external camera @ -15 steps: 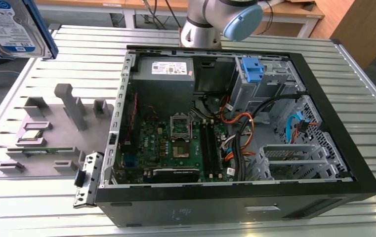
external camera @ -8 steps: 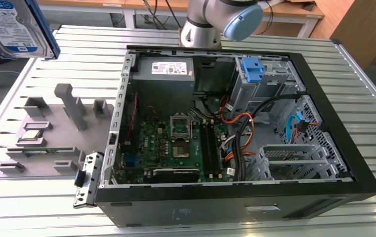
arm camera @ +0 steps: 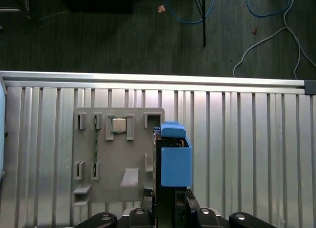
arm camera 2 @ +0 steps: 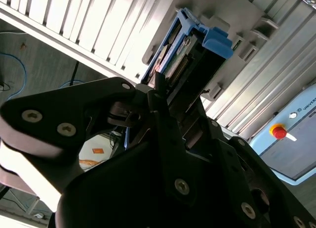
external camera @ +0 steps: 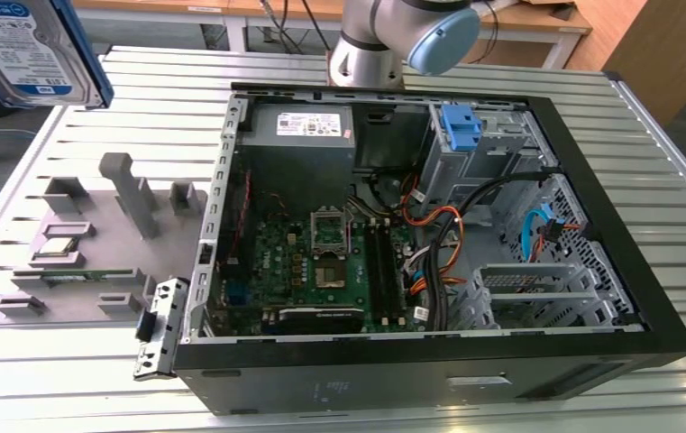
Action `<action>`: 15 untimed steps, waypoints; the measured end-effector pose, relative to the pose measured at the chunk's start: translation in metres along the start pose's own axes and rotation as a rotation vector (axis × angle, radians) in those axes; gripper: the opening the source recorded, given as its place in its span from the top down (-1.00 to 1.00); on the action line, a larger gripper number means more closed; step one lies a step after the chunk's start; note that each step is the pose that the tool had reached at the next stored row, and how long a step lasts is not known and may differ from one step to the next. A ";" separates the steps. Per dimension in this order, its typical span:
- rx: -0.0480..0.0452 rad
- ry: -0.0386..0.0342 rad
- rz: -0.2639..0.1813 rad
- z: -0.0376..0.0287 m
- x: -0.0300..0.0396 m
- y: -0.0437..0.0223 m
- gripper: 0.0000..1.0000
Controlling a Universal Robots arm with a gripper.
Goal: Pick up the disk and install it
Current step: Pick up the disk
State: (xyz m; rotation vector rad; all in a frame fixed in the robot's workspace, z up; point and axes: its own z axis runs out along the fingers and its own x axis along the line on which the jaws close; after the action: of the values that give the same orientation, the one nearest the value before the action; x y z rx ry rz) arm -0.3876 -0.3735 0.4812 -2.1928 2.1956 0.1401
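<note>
The disk [external camera: 18, 50], silver with a white-and-blue label and blue side rails, hangs high in the air at the exterior view's upper left, well above the grey holder plate [external camera: 90, 248]. In the first wrist view the disk [arm camera: 175, 161] stands edge-on, its blue rail facing the camera. My gripper [arm camera: 168, 201] is shut on its near end. In the second wrist view the black fingers [arm camera 2: 158, 102] clamp the disk [arm camera 2: 197, 50], and the holder plate [arm camera 2: 217, 11] lies beyond it.
An open computer case [external camera: 631, 298] lies on the slatted metal table [external camera: 138, 81], with a blue bracket [external camera: 461, 126] in its drive bay and a grey box with a white sticker [external camera: 300, 126] beside it. The arm's base [external camera: 367, 45] stands behind the case. Cables lie on the floor [arm camera: 266, 35].
</note>
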 end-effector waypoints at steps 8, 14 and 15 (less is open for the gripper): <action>0.0001 0.0000 0.000 -0.0001 0.0000 -0.0037 0.30; 0.0000 0.0000 0.000 -0.0002 0.0000 -0.0062 0.30; 0.0000 0.0000 0.000 -0.0002 0.0000 -0.0066 0.30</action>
State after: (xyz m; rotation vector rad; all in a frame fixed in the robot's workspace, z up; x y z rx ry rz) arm -0.3810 -0.3735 0.4812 -2.1928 2.1957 0.1401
